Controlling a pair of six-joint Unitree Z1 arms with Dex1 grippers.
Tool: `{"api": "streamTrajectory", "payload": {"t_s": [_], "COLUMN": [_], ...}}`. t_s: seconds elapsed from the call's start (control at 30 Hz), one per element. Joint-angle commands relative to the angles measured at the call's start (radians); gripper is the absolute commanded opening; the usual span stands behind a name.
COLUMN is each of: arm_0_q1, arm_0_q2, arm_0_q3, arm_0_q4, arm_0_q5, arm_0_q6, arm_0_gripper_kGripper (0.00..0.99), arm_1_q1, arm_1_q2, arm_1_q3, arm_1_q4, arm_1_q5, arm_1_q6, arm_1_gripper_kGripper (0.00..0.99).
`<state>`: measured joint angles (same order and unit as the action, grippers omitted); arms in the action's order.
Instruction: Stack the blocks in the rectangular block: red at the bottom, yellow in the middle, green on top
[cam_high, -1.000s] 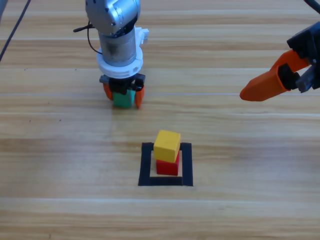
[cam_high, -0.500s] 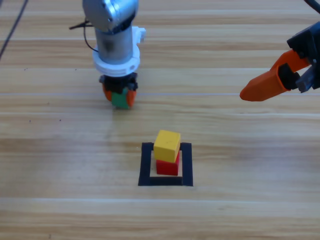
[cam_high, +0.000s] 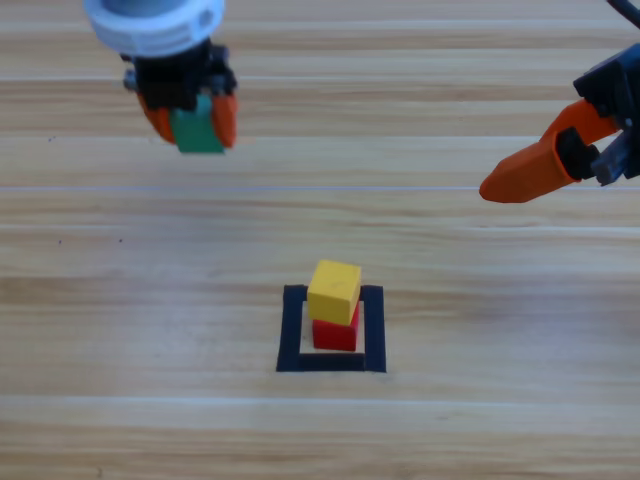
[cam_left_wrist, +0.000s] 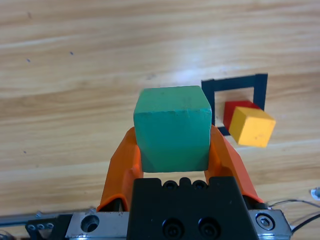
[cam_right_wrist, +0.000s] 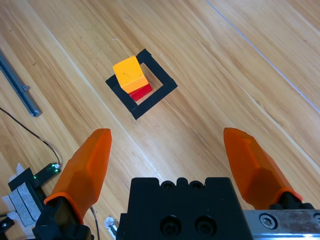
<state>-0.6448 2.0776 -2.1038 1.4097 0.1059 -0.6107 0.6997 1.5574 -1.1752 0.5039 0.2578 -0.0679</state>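
Observation:
The teal-green cube hangs in the air at the upper left, with my left gripper shut on it. The yellow cube rests on the red cube, a little askew. Both stand inside the black tape frame at the table's middle. At the right edge my right gripper waits open, holding nothing.
Bare wooden tabletop surrounds the frame on all sides. Cables and a small circuit board lie at the table's edge in the right wrist view.
My left gripper has lifted the green cube off the table and moved up and to the left in the picture. The right arm and the stack are unmoved.

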Motion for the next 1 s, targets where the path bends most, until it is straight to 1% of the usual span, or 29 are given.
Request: {"api": "streamTrajectory", "payload": {"t_s": [0.03,0.13,0.33,0.47,1.0], "arm_0_q1": [-0.157,-0.197,-0.233,-0.245,-0.288], "arm_0_q2": [0.015,0.032,0.053,0.059,0.176], "arm_0_q3": [0.047,0.048,0.028,0.027,-0.016], "arm_0_q4": [0.003,0.003,0.002,0.002,-0.003], "arm_0_q5": [-0.009,-0.009,-0.015,-0.017,-0.020], "arm_0_q6": [-0.083,-0.126,-0.149,-0.156,-0.179], "arm_0_gripper_kGripper": [0.000,0.000,0.000,0.000,0.000], "arm_1_q1": [-0.022,-0.022,-0.020,-0.020,-0.022], "arm_1_q2": [0.026,0.024,0.021,0.018,0.010], "arm_1_q3": [0.031,0.031,0.032,0.032,0.035], "arm_1_q4": [-0.015,-0.015,-0.015,-0.015,-0.015], "arm_1_q5": [0.003,0.001,0.001,0.000,0.001], "arm_1_q6": [0.000,0.000,-0.001,-0.001,-0.001], "arm_1_gripper_kGripper": [0.989,0.989,0.989,0.989,0.989]}}
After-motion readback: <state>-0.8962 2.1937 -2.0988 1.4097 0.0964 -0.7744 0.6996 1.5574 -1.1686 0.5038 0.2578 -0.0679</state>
